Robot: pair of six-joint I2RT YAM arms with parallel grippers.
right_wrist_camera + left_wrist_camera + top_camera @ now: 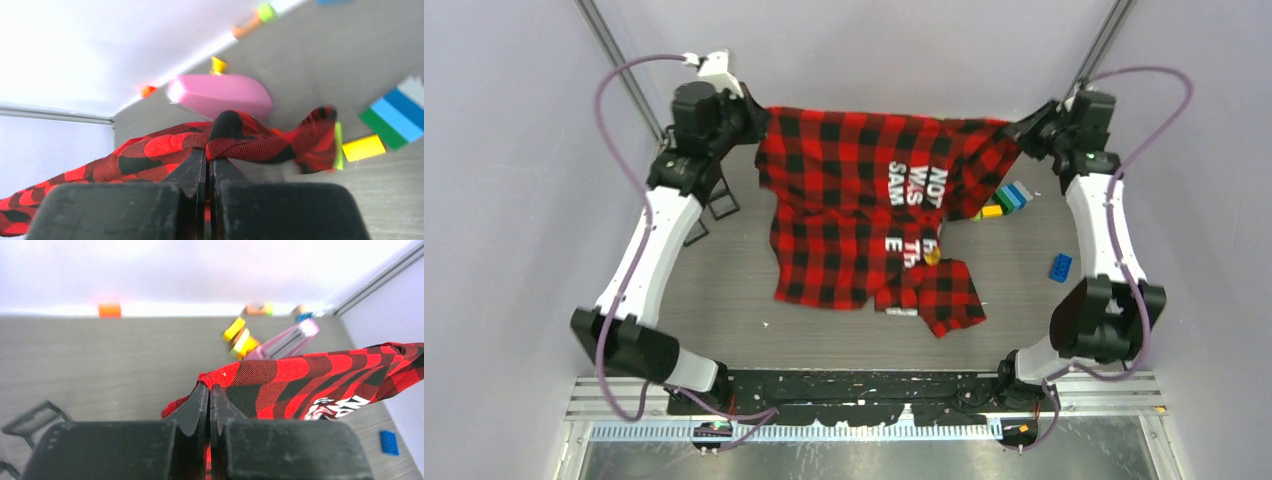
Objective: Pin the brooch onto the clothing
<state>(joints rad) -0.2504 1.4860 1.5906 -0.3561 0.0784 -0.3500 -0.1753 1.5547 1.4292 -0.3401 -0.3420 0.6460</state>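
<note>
- Left gripper (757, 128): the fingers are pressed together on a pinch of the shirt's hem. This is seen plainly in the left wrist view (209, 390).
- Right gripper (1016, 135): the fingers are likewise clamped on a fold of the same cloth (209, 154).
- Clothing (854, 170): it is held up by two corners near the far edge of the tabletop (724, 290), between the far-left and far-right corners. The rest drapes down toward the middle.
- Progress is judged early. The shirt is only grasped and stretched, and no pinning is seen.
- A small yellow item (932, 257) lies on the shirt's near part. Whether it is the brooch cannot be told.
- Spreading the shirt, fetching the brooch and pinning it are left to do.
- Top view only: the full spread of the cloth is shown.
- Wrist views only: a pink object (220, 95) beyond the cloth is shown. It is not seen from above.
</note>
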